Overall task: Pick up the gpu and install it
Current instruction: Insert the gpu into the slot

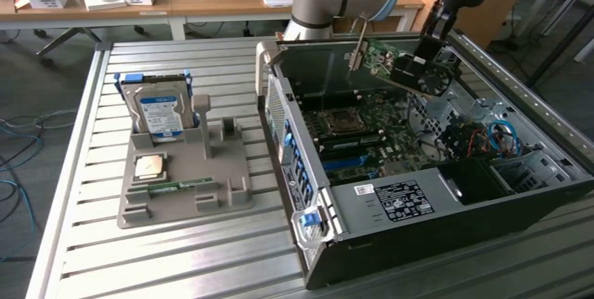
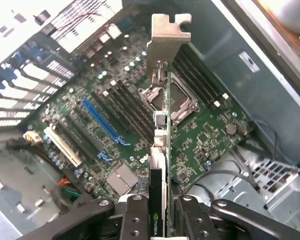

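Gripper (image 1: 430,50) (image 2: 160,212): clamped on the gpu (image 1: 394,62) (image 2: 160,130), with one finger (image 2: 134,220) against each flat face of the card. The card is held in the air, tilted, over the open computer case (image 1: 408,243), and touches nothing but the fingers. The metal bracket (image 1: 357,52) (image 2: 167,37) is at the card end farthest from the gripper. The wrist view looks along the card edge-on.

Beneath the gripper and card: the motherboard (image 1: 371,135) (image 2: 210,135) on the case floor, well apart from the card. The processor socket (image 1: 339,122) (image 2: 182,102) shows just beside the card's edge in the wrist view. A blue slot (image 2: 102,120) and a white slot (image 2: 62,145) lie off to one side of the card.

Farther from the gripper, outside the case wall on the exterior view's left: a grey tray (image 1: 190,205) on the slatted metal table (image 1: 167,264). The tray carries a hard drive (image 1: 160,111) standing upright, a processor chip (image 1: 150,167) and a slim RAM stick (image 1: 172,186) standing on its long edge. All of these are well apart from the gripper.
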Controlling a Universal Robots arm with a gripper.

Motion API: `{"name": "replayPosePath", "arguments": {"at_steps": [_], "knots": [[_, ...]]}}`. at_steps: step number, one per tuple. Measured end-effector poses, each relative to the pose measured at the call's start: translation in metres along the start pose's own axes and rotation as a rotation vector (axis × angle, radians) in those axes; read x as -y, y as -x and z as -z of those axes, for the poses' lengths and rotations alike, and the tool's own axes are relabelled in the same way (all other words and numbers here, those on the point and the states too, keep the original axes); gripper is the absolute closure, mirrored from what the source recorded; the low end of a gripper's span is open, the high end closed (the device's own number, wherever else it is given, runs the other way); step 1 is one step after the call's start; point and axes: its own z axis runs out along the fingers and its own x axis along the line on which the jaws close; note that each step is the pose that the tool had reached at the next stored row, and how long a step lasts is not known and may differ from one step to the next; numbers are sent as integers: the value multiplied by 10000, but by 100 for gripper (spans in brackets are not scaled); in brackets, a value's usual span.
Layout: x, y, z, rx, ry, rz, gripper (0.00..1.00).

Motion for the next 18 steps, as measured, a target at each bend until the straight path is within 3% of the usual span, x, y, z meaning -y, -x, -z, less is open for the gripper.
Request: {"name": "replayPosePath", "arguments": {"at_steps": [18], "knots": [[0,0,-3,-163,65,3115,73]]}}
